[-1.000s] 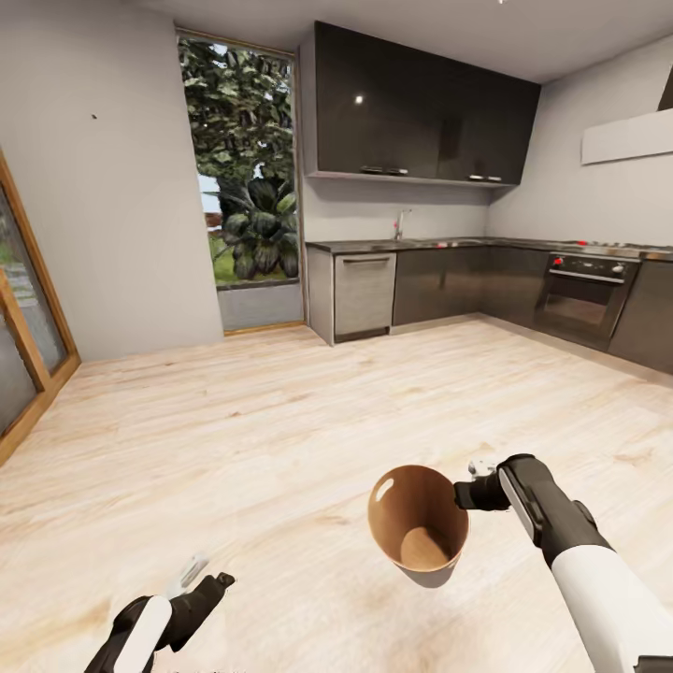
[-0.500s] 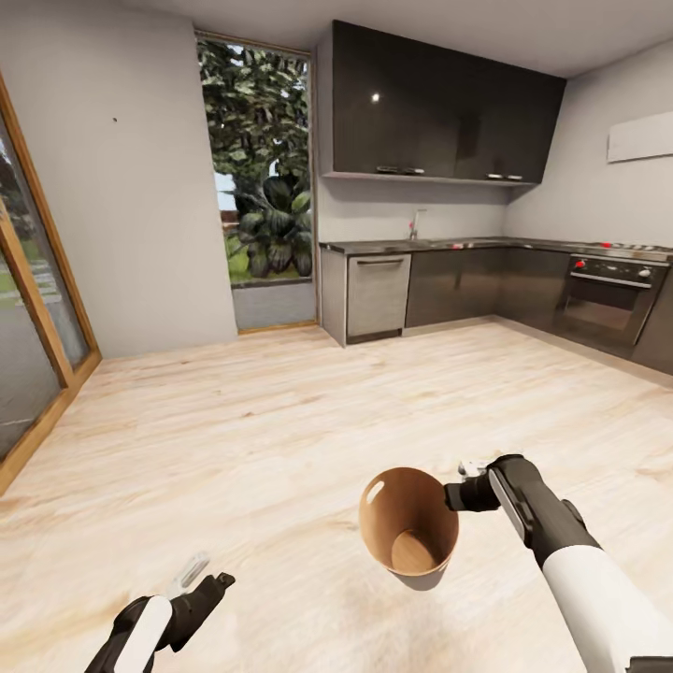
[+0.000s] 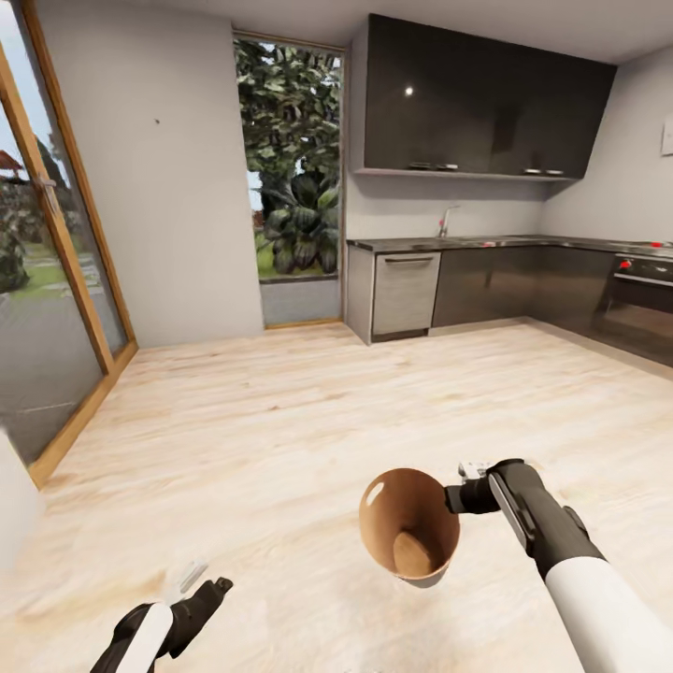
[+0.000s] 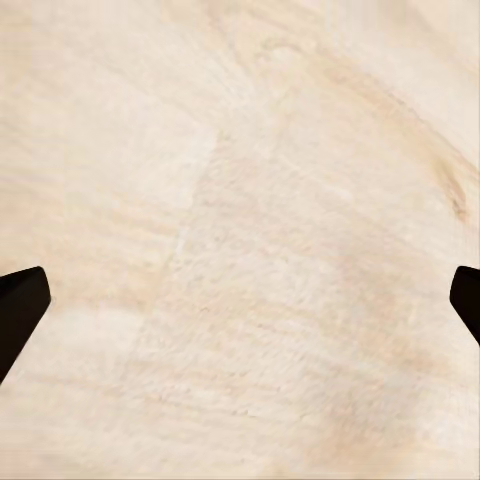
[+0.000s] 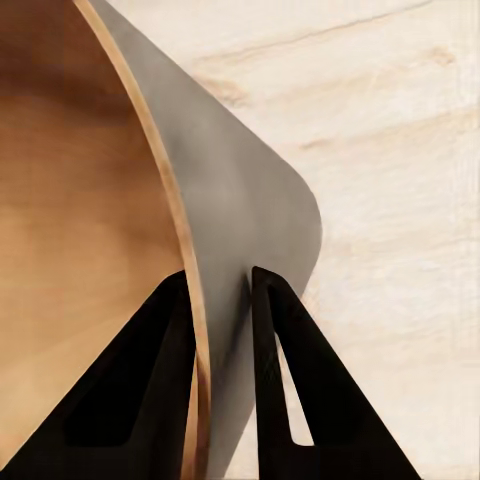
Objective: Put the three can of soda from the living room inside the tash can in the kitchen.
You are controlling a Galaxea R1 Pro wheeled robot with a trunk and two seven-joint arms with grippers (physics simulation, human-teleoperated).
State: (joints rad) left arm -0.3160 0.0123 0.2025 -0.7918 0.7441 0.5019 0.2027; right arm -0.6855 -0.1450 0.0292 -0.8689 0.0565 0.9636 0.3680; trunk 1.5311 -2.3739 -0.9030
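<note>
My right gripper is shut on the rim of the trash can, a small round bin that is brown inside and pale grey outside. It hangs tilted above the wood floor, its mouth turned toward the camera, and its brown bottom is bare. In the right wrist view one finger lies inside the trash can's wall and one outside, where the right gripper pinches the rim. My left gripper hangs low at the left, open, and the left gripper has only floor between its fingers. The soda cans are out of view.
The kitchen lies ahead to the right: dark upper cabinets, a steel counter, an oven. A tall window with plants is in the far wall. Wood-framed glass doors run along the left. Light wood floor spreads between.
The whole view has swung to the left, so the camera has turned: more of the glass doors shows, less of the oven. The bin stays in my right gripper.
</note>
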